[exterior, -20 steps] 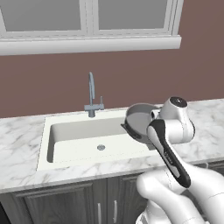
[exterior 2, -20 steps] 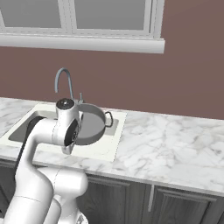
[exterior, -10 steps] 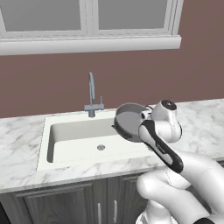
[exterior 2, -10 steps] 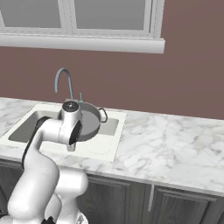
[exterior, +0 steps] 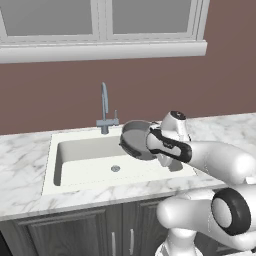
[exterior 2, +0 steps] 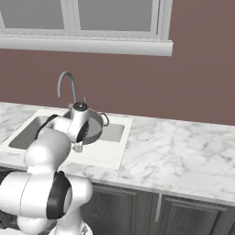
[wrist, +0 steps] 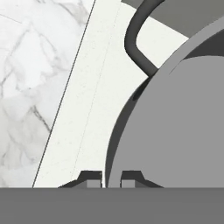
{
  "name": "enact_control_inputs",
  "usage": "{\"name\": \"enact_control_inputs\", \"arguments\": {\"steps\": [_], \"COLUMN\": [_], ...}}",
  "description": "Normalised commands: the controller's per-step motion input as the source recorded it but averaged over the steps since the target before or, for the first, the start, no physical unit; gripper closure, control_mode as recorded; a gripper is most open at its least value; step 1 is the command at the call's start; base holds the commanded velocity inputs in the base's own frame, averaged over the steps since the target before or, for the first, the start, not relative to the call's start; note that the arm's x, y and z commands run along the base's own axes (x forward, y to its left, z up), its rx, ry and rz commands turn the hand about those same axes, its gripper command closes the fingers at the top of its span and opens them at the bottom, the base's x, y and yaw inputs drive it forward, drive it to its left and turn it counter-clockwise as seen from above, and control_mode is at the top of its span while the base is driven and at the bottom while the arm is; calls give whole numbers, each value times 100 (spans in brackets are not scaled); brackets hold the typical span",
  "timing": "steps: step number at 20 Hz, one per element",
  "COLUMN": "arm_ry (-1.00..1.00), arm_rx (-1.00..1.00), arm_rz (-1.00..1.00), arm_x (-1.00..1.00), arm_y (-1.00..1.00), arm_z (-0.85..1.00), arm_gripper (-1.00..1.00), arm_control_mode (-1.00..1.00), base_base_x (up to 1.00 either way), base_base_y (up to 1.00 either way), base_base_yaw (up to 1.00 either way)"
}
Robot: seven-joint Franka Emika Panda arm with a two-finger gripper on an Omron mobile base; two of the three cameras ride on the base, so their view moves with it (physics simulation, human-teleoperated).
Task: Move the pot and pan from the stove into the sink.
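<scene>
Wide shallow grey metal pot [exterior: 136, 141] carried tilted on edge above pale rectangular sink basin [exterior: 85, 156], at 3 o'clock side. Gripper [wrist: 111, 178] clenched on pot rim, presumably thin wall suits pinch. Lowering into basin judged next.

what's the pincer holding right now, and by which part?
The pot, tilted over the sink. The pincer is shut on its rim wall, one fingertip on each side of the wall, near a loop handle.
</scene>
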Motion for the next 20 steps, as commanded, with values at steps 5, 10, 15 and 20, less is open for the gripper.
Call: {"name": "enact_control_inputs", "arguments": {"steps": [5,10,15,20], "arm_ry": [9,0,4,10], "arm_rx": [0,0,-2,-2], "arm_rz": [9,0,1,3], "arm_x": [30,4,24,39], "arm_y": [0,0,0,0], "arm_z": [-10,-1,-27,-32], "arm_gripper": [100,100,100,100], "arm_control_mode": [-100,-100,-100,-100], "base_base_x": [0,0,0,0], "base_base_y": [0,0,0,0], "base_base_yaw": [0,0,0,0]}}
